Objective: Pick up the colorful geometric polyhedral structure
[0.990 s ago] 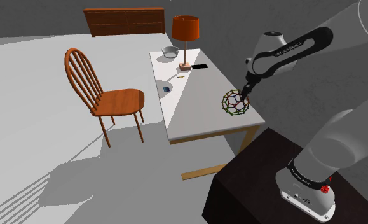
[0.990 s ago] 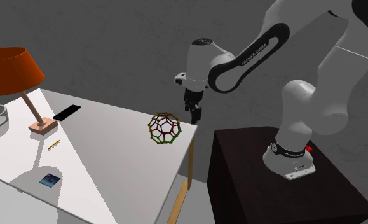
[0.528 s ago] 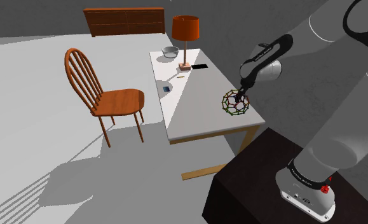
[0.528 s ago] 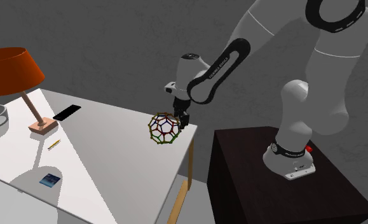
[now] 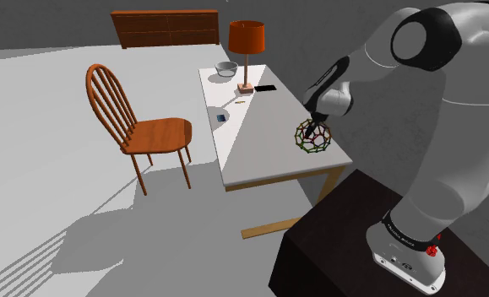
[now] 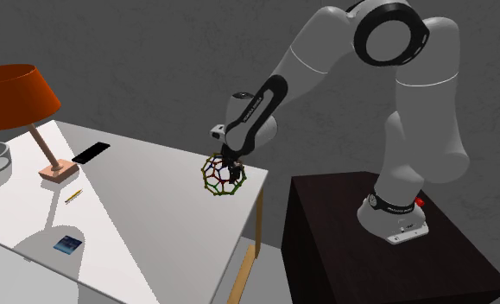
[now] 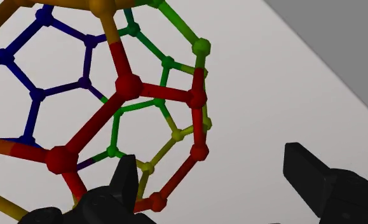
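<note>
**Claw spread over the ball's edge, nothing pinched yet.**

The claw [image 7: 214,184] is spread. One finger [image 7: 122,184] is low against the ball [image 7: 128,86] by its red struts, and the other [image 7: 313,175] stands clear over the bare table [image 5: 259,143]. A few red struts lie in the gap between them; I cannot tell whether either finger touches them. The spread probably serves to close on a thin strut, since the open cage offers no solid side to squeeze. In the shoulder view the arm leans down onto the ball's upper side, likely because the top is the freest way in. The ball rests on the table near the corner closest to the stand [image 6: 360,250], well apart from the lamp [image 5: 246,38]. Being round, it has no long axis and points nowhere.
</note>
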### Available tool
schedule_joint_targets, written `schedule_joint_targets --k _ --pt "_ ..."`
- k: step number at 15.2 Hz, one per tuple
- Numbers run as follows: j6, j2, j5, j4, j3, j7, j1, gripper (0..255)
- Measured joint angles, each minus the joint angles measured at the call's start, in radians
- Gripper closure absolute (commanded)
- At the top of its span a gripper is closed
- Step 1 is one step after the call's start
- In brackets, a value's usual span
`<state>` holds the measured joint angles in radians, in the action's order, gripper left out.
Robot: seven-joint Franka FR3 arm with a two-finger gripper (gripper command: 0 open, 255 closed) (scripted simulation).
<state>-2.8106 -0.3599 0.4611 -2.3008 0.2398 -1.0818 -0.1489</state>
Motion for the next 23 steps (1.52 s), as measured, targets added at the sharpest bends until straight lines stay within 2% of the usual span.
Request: schedule_joint_targets --k 3,5,7,8,9,10,11,12,16,20,23 --pt "-0.056 -0.037 0.042 0.038 -0.039 -0.047 -0.033 0" --pt "-0.165 -0.076 0.070 0.059 -0.077 -0.076 -0.061 0" --pt "-0.254 -0.089 0.062 0.053 -0.078 -0.067 -0.067 0" --pt "-0.296 -0.103 0.072 0.053 -0.115 -0.085 -0.103 255" --pt "-0.361 -0.130 0.086 0.061 -0.153 -0.109 -0.147 255" --pt "-0.358 -0.139 0.092 0.055 -0.161 -0.114 -0.154 255" --pt "-0.265 -0.137 0.090 0.061 -0.130 -0.098 -0.119 255" --pt "-0.209 -0.133 0.090 0.068 -0.119 -0.092 -0.103 255" --pt "-0.167 -0.128 0.082 0.073 -0.092 -0.064 -0.065 255" --pt "-0.096 -0.091 0.063 0.048 -0.077 -0.065 -0.070 255" --pt "-0.041 -0.059 0.038 0.031 -0.053 -0.043 -0.053 255"
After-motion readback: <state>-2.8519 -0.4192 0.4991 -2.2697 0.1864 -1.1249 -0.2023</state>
